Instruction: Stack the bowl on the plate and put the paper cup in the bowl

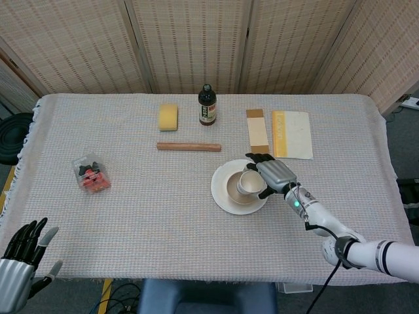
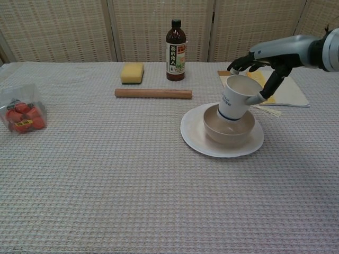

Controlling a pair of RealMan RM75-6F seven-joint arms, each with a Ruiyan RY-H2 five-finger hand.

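A beige bowl sits on the white plate right of the table's middle. My right hand grips the white paper cup, tilted, its base down inside the bowl's rim. Whether the cup's base touches the bowl's floor is hidden. At the bottom left corner of the head view, my left hand hangs off the table's front edge, fingers spread, holding nothing.
A dark bottle, a yellow sponge and a wooden stick lie behind the plate. A brown card and yellow-white booklet lie back right. A bag of red items is at left.
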